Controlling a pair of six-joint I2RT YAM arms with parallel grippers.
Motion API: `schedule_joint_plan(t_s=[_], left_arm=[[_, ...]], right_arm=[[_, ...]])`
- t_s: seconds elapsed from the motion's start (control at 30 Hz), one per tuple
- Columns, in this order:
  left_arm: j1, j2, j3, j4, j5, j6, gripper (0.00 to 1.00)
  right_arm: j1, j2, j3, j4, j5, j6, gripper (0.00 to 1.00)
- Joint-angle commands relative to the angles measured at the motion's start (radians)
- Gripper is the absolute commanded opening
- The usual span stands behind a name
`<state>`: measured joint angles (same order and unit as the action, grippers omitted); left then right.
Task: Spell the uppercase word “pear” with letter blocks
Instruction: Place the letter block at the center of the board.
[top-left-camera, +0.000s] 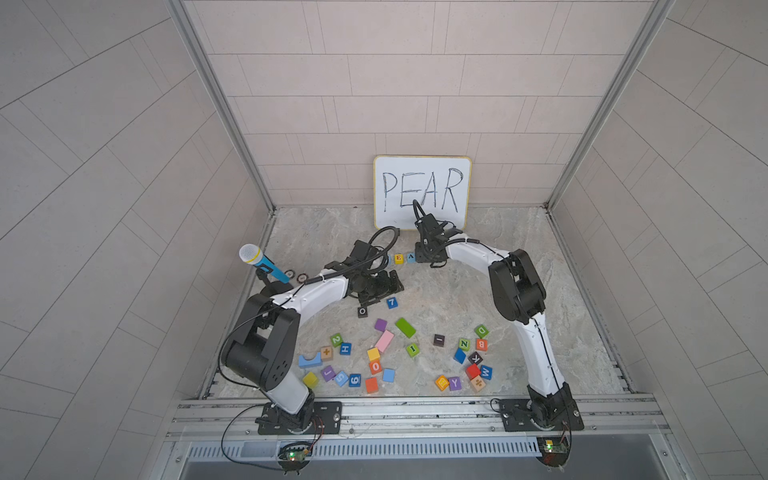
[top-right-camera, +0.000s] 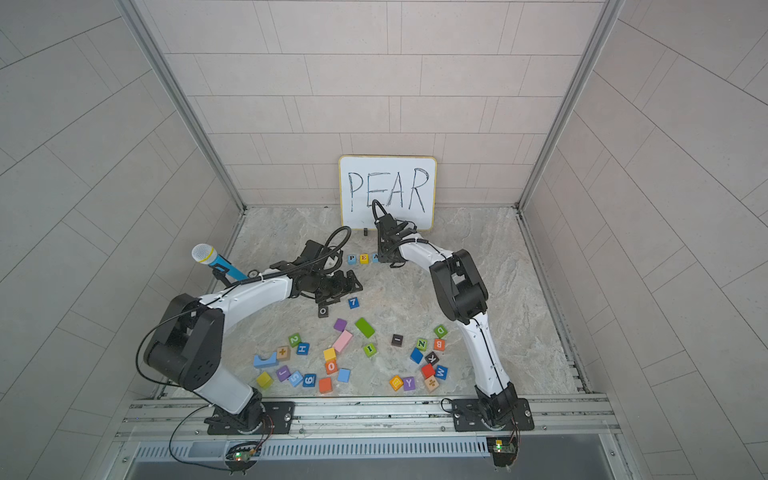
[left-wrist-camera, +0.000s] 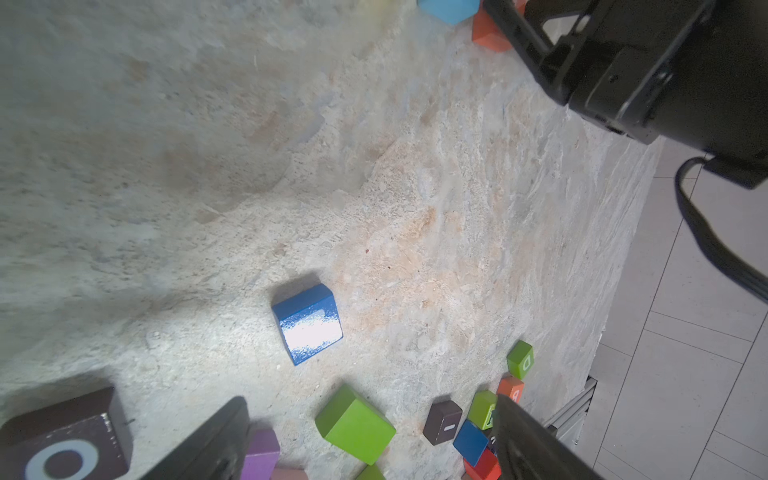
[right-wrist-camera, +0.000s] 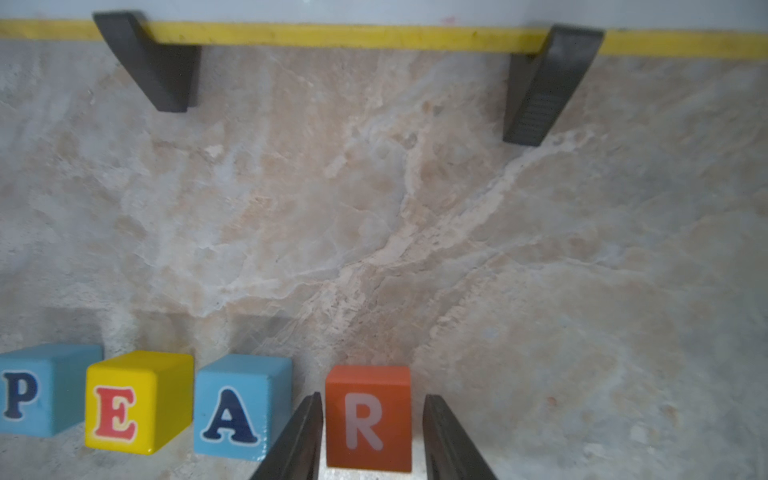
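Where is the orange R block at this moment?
In the right wrist view, the orange R block stands between the fingers of the right gripper, next to the light-blue A block, ending the row in front of the whiteboard.

The whiteboard (top-left-camera: 422, 191) reading PEAR stands just beyond the right claw (top-left-camera: 423, 258). A blue 7 cube (top-left-camera: 391, 302) and a black O cube (top-left-camera: 362, 311) lie just nearside of the left claw (top-left-camera: 382, 289), and a microphone (top-left-camera: 259, 259) stands well to its left.
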<state>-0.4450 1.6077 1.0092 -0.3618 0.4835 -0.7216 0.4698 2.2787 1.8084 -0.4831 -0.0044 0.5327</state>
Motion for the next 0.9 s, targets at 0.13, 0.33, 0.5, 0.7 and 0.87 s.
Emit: schedule_joint_plan(t_s=[0.13,0.33,0.5,0.7,0.87], left_arm=[[0.008,-0.035,-0.017,0.004,-0.001,0.011,0.95],[0.009,-0.039,-0.022,0.006,0.0,0.012,0.95],[0.011,-0.038,-0.021,0.006,0.0,0.013,0.95],[0.011,-0.037,-0.021,0.006,-0.001,0.012,0.95],[0.011,-0.037,-0.023,0.006,0.0,0.012,0.95]], right_arm=[[-0.008,-0.064,0.008,-0.019,-0.023,0.029,0.44],[-0.014,-0.076,0.001,-0.02,-0.041,0.036,0.44],[-0.019,-0.093,-0.009,-0.018,-0.06,0.038,0.44],[-0.036,-0.103,-0.047,0.007,-0.086,0.041,0.45],[-0.049,-0.099,-0.081,0.032,-0.111,0.05,0.46]])
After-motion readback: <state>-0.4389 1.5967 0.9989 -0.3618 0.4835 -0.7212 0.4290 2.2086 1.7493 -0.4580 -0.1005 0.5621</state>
